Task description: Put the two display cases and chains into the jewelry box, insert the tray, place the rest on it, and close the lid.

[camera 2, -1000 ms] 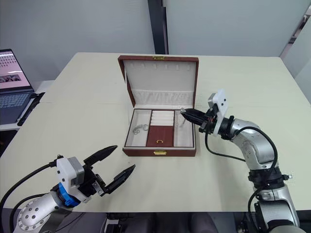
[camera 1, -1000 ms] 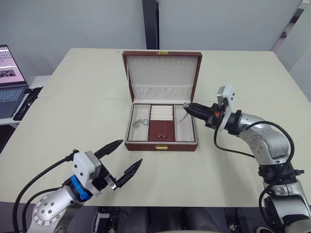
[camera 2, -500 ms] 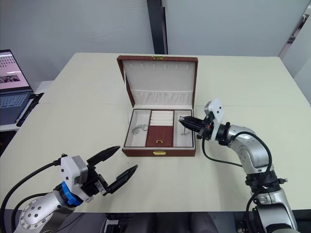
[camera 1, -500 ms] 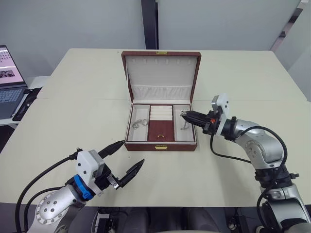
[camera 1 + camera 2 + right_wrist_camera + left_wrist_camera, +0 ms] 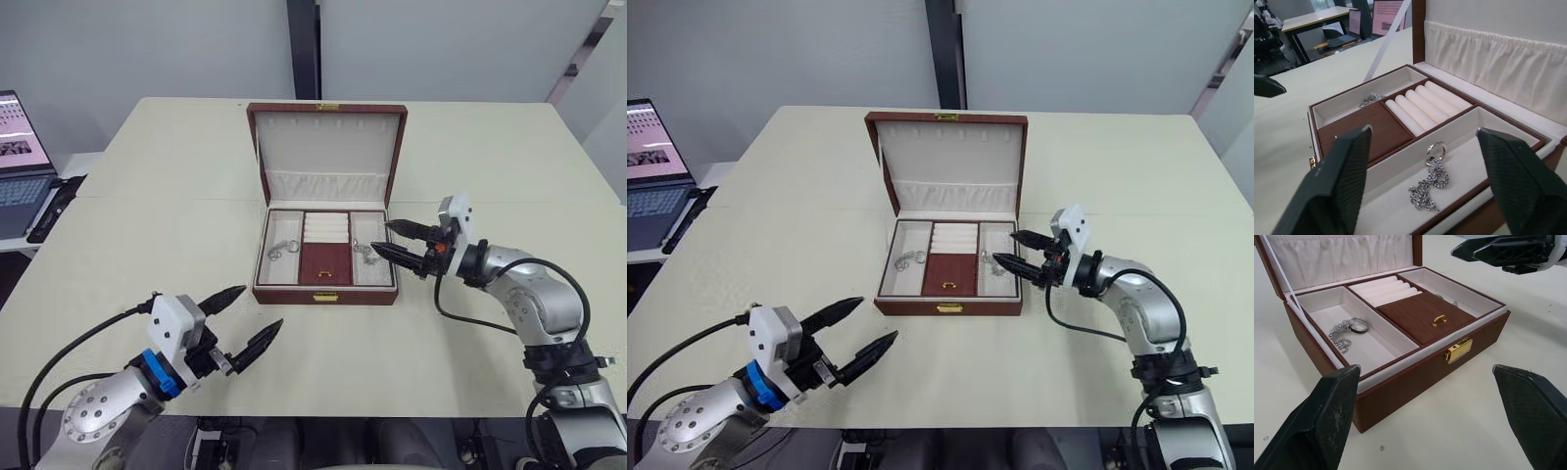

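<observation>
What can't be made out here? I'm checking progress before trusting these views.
- Anything under the jewelry box's brown lidded centre compartment: its lid covers it.
- Laptop: cut off by the head views' left edge.
- Chain in the right compartment: link detail too small in head views.

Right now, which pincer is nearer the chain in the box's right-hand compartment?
Right. The right pincer hovers open at that compartment's edge, beside the chain. The left pincer is open over the table, short of the jewelry box.
</observation>
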